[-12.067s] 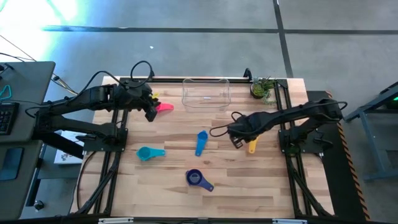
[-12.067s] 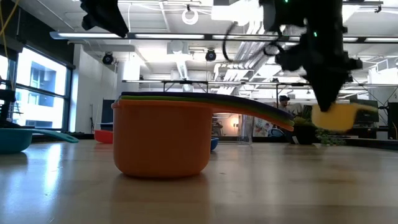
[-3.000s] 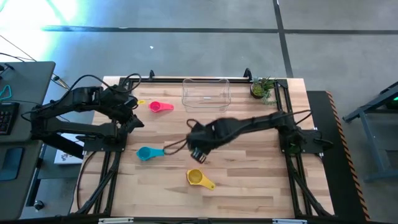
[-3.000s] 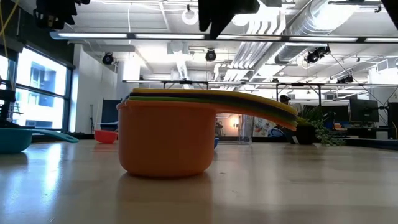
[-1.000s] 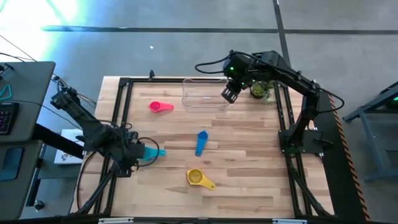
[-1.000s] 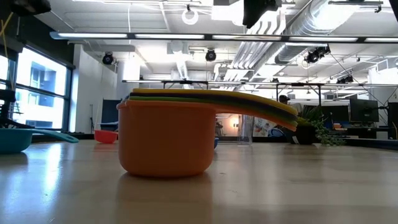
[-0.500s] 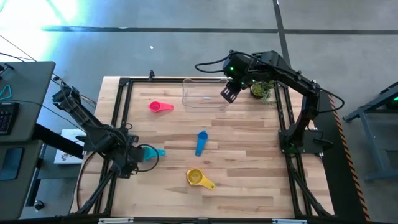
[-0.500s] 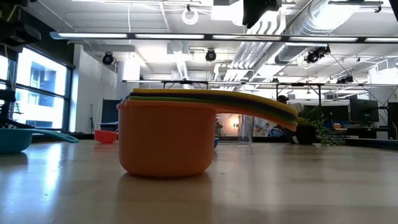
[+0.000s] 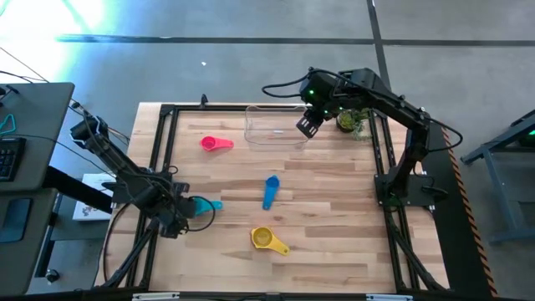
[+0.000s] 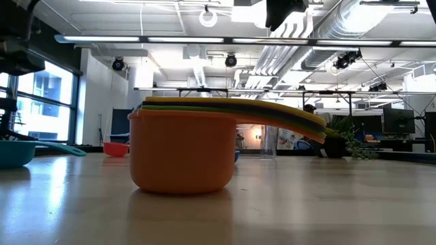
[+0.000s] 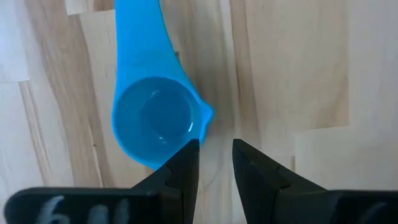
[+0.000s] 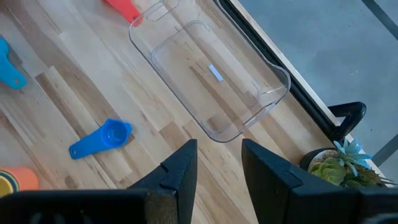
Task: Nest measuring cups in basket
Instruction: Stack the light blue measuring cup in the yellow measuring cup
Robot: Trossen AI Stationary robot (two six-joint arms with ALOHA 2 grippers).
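Measuring cup, small teal plastic scoop, is lain near the surface's left edge; the left hand, slightly parted and empty, should be centred over its rim before closing. The right hand, parted and empty, is held above the clear rectangular plastic basket.

No readable text, label, brand, number or sign in any view. Pale marks on the left gripper body near the wrist camera, too blurred to read.

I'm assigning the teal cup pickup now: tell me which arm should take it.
Left. The left gripper hovers right at the teal cup, its open fingers just beside the cup's rim in the left wrist view. The right gripper is far across the table over the basket.
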